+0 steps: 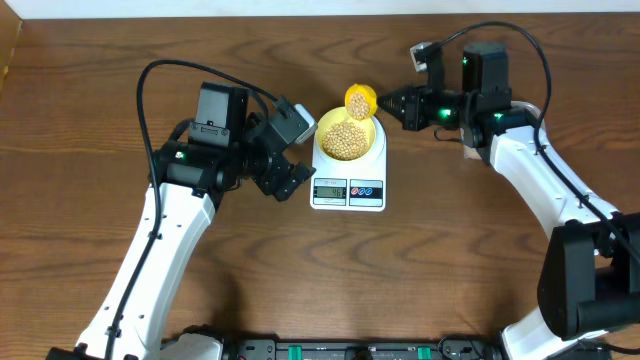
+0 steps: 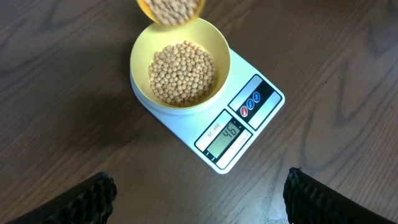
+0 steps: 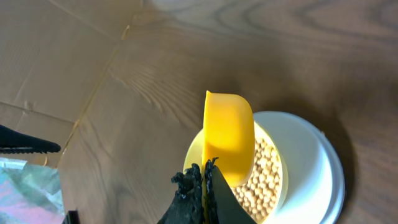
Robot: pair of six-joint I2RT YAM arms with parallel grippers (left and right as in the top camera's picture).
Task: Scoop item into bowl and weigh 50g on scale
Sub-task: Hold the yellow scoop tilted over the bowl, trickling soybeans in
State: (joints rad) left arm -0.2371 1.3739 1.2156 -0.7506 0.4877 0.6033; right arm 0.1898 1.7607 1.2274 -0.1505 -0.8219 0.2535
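Yellow plastic scoop [image 3: 227, 134] clamped in right gripper [image 3: 204, 186] jaws, tan beans [image 2: 182, 73] heaped in pale-yellow round bowl [image 2: 142, 48] on white scale [image 2: 186, 127], left gripper [image 2: 202, 196] jaws apart.

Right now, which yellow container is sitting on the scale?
The pale-yellow bowl of beans; the brighter scoop hangs tilted over it, held by the right pincer.

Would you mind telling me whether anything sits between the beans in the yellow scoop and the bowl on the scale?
Nothing visible does. The right claw holds the scoop of beans over the rim of the bowl, which sits open on the scale, and the left claw stands aside.
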